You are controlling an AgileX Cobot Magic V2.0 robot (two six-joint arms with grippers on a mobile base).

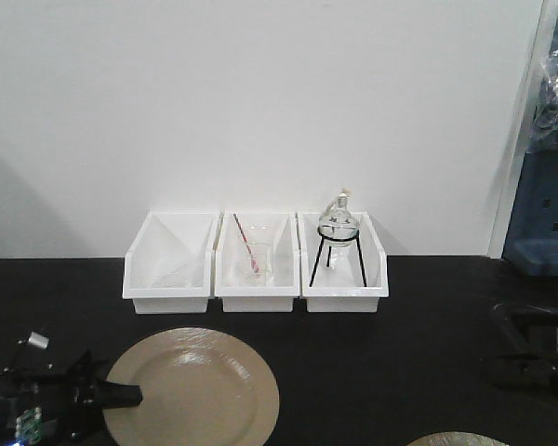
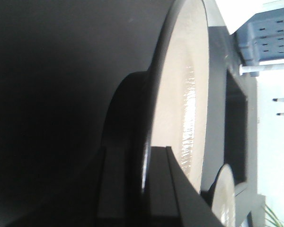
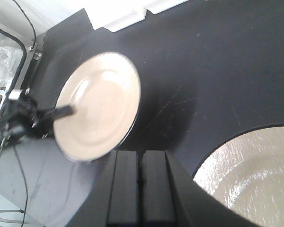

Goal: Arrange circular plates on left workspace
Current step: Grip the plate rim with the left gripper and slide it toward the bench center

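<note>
Setting: a black tabletop [image 1: 400, 307] in front of a plain white wall.
Back row: three white bins [image 1: 257, 299] stand side by side against the wall. The left bin looks empty, the middle one holds a clear beaker [image 1: 256, 253] with a thin red rod in it, and the right one holds a round glass flask [image 1: 338, 221] on a black wire stand [image 1: 338, 239].
Left plate: a round, glossy beige plate [image 1: 200, 390] with a wide rim, over the left part of the tabletop, in front of the left and middle bins, near the front edge. It is blurred in the right wrist view. It is tilted and raised off the tabletop.
Left gripper: the left gripper [image 1: 135, 397] is clamped on the left rim of the left plate, one finger on top and one beneath.
Right plate: a matching plate [image 1: 456, 439] lies on the tabletop to the right, well apart from the first, with only its upper edge in the front view.
Right gripper: the right gripper [image 3: 140, 158] is just beside the right plate, its fingers pressed together and holding nothing.
</note>
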